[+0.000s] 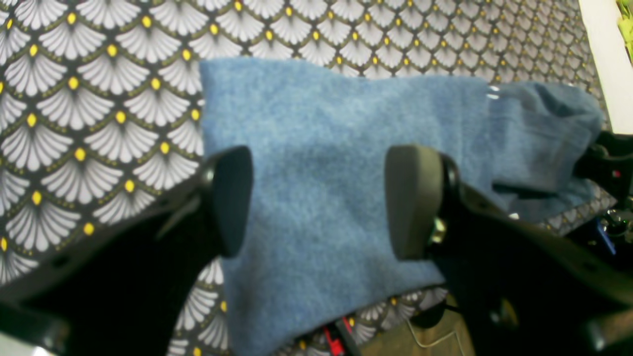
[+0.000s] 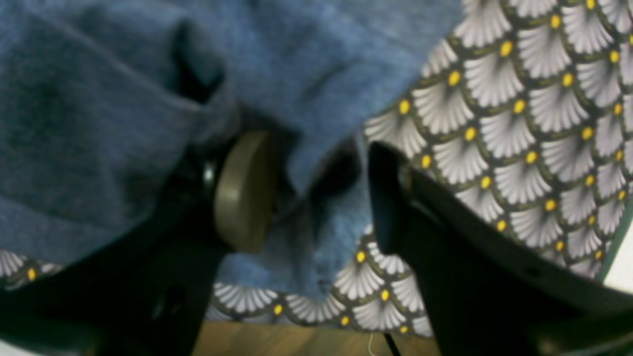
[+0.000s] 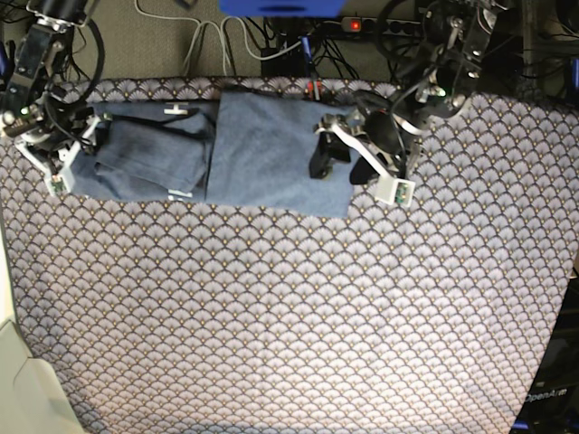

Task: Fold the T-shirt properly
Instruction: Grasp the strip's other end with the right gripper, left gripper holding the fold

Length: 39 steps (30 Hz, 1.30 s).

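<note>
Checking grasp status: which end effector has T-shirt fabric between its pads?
The right end effector: T-shirt fabric bunches between its pads. The left end effector hovers open above flat cloth.

Left gripper (image 1: 319, 202): jaws spread wide, pads facing each other, nothing between them. Right gripper (image 2: 306, 190): jaws parted, one pad (image 2: 242, 190) pressed against cloth, not clamped.
</note>
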Motion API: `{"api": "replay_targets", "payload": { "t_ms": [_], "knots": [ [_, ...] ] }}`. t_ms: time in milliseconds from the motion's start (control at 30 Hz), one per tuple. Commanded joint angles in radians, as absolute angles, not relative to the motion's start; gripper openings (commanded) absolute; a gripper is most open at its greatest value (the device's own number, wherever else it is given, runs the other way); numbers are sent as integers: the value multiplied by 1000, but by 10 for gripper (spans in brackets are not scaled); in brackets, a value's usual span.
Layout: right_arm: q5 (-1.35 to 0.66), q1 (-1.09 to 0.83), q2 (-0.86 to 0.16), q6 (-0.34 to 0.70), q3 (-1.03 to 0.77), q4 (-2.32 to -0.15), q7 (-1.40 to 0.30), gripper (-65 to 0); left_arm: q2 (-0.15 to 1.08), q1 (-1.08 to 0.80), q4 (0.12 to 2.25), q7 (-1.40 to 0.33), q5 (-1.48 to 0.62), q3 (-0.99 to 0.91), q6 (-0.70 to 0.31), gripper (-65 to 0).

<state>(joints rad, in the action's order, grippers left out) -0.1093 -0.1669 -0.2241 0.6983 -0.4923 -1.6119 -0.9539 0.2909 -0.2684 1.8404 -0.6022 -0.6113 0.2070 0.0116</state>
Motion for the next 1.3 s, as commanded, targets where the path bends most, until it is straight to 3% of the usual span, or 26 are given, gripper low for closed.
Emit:
{"api": "replay_targets", "payload": {
  "t_ms": [0, 400, 1133, 1267],
  "knots": [
    [-113, -157, -240, 698, -498, -1629, -941, -315, 295, -266, 1862, -582, -619, 203, 4, -238],
    [-120, -110, -269, 698, -496, -1509, -943, -315, 315, -292, 1867, -581, -619, 203, 4, -238],
    [-170, -116, -232, 698, -495, -1508, -1032, -316, 323, -289, 1867, -579, -619, 203, 4, -238],
    [-271, -122, -239, 698, -492, -1506, -1040, -364, 323, -289, 1867, -579, -619, 203, 4, -238]
  ]
}}
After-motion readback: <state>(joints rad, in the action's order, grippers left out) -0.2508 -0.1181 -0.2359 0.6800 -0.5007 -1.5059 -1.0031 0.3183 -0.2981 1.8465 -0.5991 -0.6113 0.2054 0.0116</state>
